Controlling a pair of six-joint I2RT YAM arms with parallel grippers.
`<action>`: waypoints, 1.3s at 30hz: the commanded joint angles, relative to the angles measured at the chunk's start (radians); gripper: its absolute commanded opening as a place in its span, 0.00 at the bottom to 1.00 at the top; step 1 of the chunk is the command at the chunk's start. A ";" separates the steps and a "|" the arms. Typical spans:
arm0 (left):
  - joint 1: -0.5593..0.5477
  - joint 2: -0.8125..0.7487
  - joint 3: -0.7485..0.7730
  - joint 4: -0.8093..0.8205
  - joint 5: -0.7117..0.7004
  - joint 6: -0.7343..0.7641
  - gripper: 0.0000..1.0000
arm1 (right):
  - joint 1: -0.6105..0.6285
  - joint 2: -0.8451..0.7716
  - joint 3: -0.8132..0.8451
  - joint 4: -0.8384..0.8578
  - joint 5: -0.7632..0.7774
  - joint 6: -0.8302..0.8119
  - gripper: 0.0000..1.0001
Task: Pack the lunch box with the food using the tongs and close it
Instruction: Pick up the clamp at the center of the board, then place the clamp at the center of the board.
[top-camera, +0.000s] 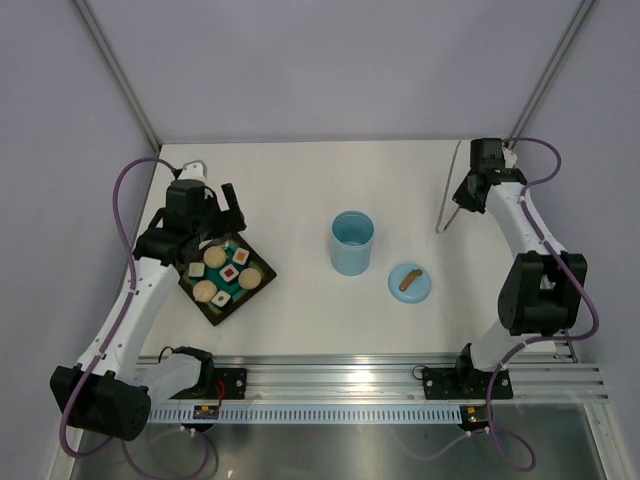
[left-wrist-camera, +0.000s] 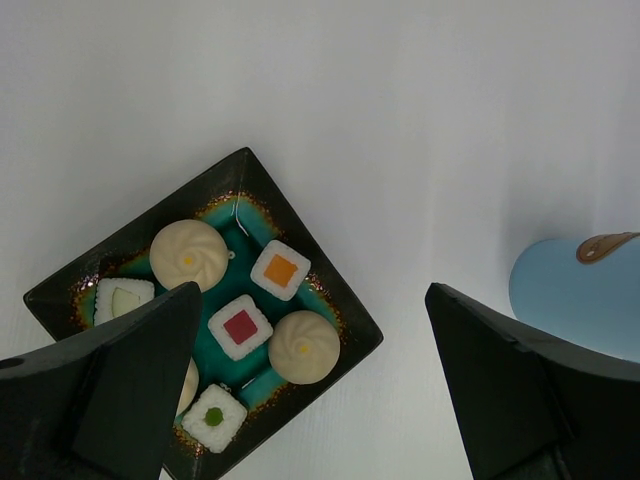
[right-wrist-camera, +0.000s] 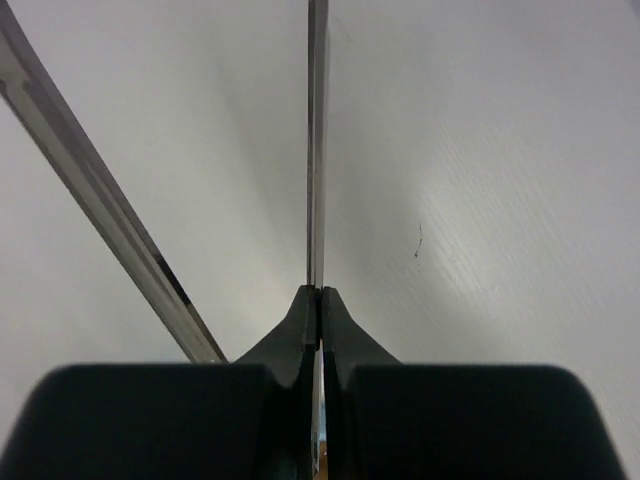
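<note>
Right gripper (right-wrist-camera: 319, 300) is pinching slim silvery metal tongs (top-camera: 449, 200) at the far right of the white table (top-camera: 300, 180).
Dark square tray (left-wrist-camera: 245, 165) with teal inside is holding the bite-sized food pieces (left-wrist-camera: 239, 327): beige buns and white squares with red, orange and green centres. One bun is hiding behind the wide-spread left gripper (left-wrist-camera: 310, 295) hovering above. Light blue plastic cylinder lunch box (top-camera: 352, 243) is standing uncovered mid-table, only blue inside showing. Its round blue lid (top-camera: 410, 283) with a brown handle is lying just beside it. Jaws are clamping one tong arm; a second strip is slanting away left, so the tongs are gaping. Tips are cut off, but the view from above shows they're holding nothing.
</note>
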 joint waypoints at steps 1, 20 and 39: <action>-0.002 -0.014 0.072 0.002 -0.042 0.000 0.99 | 0.070 -0.162 0.087 -0.059 -0.010 -0.053 0.00; -0.004 0.016 0.152 -0.106 -0.229 -0.114 0.99 | 0.765 -0.168 0.372 -0.231 -0.002 -0.080 0.00; -0.004 -0.048 0.121 -0.143 -0.314 -0.194 0.99 | 0.839 0.466 0.910 -0.251 0.068 0.033 0.00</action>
